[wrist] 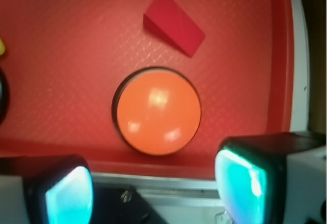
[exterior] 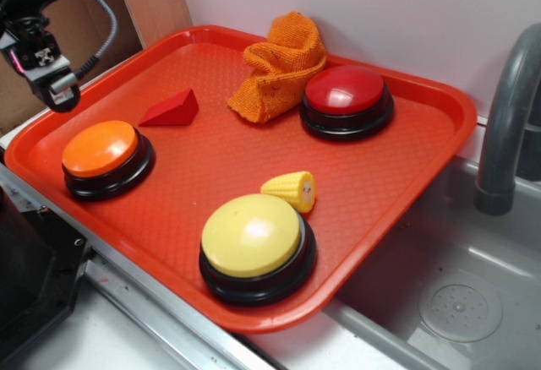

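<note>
Your gripper (wrist: 153, 196) is spread wide and holds nothing: both fingers (wrist: 245, 183) sit well apart at the bottom of the wrist view, with nothing between them. In the exterior view it hangs raised over the left rim of the red tray (exterior: 279, 323), touching nothing.

Key relation: the orange button (wrist: 158, 112) is nearest to it. It lies straight ahead of the gap between the fingers, inward from the rim and below gripper height. The gap lines up roughly with the button's middle. The button is round, so it has no long axis to align to. There's only one arm, so no nearer-side question.

Just past the button, slightly to the right in the wrist view, is the red wedge (wrist: 174, 23). It's apart from the button, and its long axis runs diagonally across that view.

Count on the tray:
- 3 buttons: orange, red button (exterior: 345, 91), yellow button (exterior: 251, 235)
- 1 red wedge
- 1 orange cloth (exterior: 279, 70), bunched, touching or just beside the red button
- 1 toy corn cob (exterior: 290, 189), touching or just beside the yellow button

Off the tray, at right: a sink (exterior: 456, 302) and a grey faucet (exterior: 507, 116).
</note>
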Action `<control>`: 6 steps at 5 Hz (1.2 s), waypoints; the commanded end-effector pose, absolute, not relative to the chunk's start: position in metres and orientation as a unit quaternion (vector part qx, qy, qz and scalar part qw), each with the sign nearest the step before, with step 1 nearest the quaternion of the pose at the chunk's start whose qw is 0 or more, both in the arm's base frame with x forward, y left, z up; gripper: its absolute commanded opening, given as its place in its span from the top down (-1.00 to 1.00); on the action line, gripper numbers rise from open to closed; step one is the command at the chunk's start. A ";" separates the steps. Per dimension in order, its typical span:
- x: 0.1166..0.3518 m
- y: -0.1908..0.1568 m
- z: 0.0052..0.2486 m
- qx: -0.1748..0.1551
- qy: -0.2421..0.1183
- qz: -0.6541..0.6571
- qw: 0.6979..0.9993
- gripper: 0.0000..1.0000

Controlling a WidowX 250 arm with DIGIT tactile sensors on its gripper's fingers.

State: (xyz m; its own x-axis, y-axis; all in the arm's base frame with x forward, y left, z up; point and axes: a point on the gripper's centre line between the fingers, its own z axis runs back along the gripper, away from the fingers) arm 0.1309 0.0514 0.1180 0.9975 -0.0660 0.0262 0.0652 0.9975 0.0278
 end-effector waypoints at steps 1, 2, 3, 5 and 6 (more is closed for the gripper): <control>0.139 0.064 0.144 0.038 -0.033 -0.020 0.999 -1.00; 0.146 0.073 0.140 0.041 -0.023 -0.017 0.999 -1.00; 0.150 0.080 0.130 0.041 -0.018 -0.022 0.999 -1.00; 0.140 0.072 0.167 0.039 -0.028 -0.003 0.999 -1.00; 0.131 0.069 0.194 0.037 -0.041 0.024 0.998 -1.00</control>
